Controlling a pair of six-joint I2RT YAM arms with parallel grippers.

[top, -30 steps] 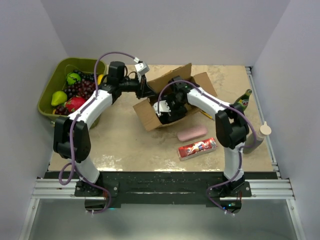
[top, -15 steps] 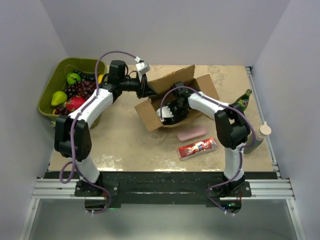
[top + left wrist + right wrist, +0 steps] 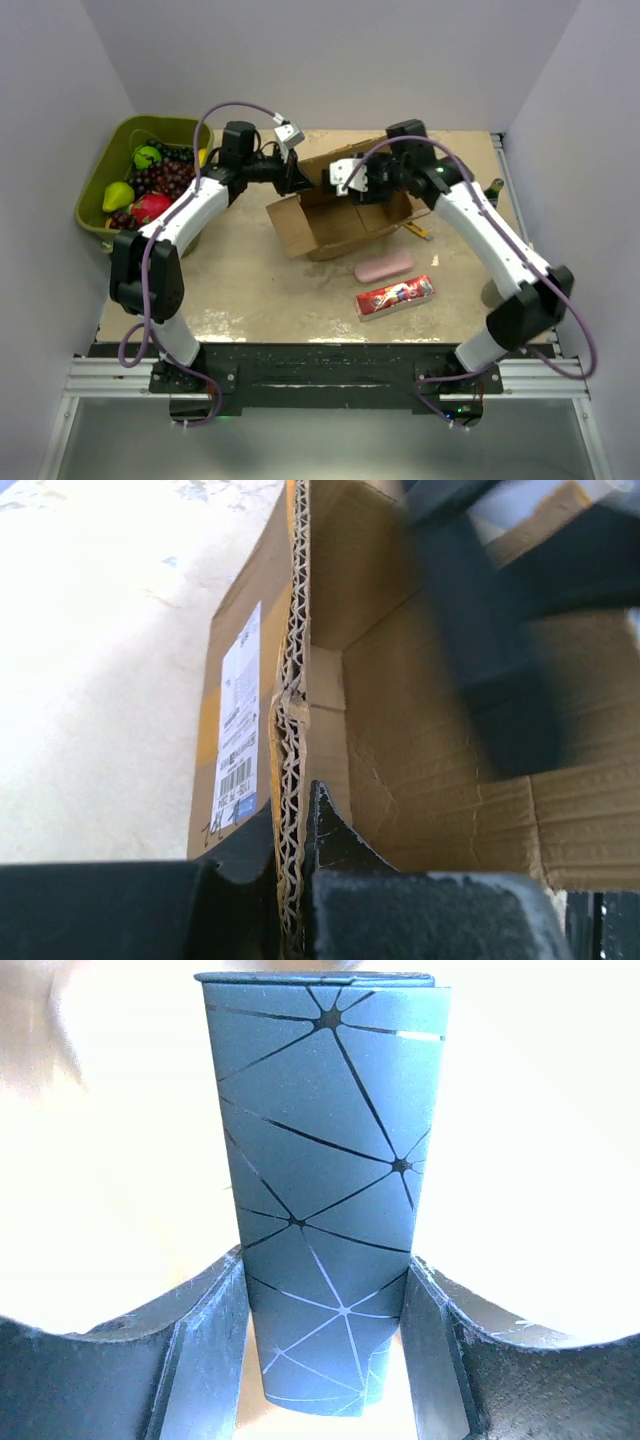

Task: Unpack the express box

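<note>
A: Overhead view first. Where does the box sit?

B: Cardboard box [image 3: 330, 228] is on the tan table [image 3: 250, 290], mid-width, toward the far side. It's plain brown, top open, flaps standing up and out. Green bin [image 3: 125, 128] of fruit lies well off to its left. Pink bar [image 3: 384, 267] and red packet [image 3: 395, 296] lie nearer the arm bases, apart from it.

A: Grippers?

B: Left gripper [image 3: 297, 180] is at the box's far left edge, pinched on the cardboard. Right gripper [image 3: 352, 182] is above the open top. What it carries is too small to make out here.

A: Left wrist view.

B: Left gripper [image 3: 290, 900] is clamped tight on the corrugated edge of the cardboard box [image 3: 420, 760], one finger each side. The fluted core shows and the edge is slightly crushed. The outer face carries a white label [image 3: 238, 742] with a barcode. The inner face is bare brown, creased. There's a dark blurred shape [image 3: 500, 650] upper right, over the opening; can't tell what it is.

A: Right wrist view.

B: Right gripper [image 3: 325, 1290] is closed on a grey-blue carton [image 3: 320, 1160], a finger against each long side. The carton stands upright in the view, with thin lines crossing it like a web. Background is washed out white.
</note>
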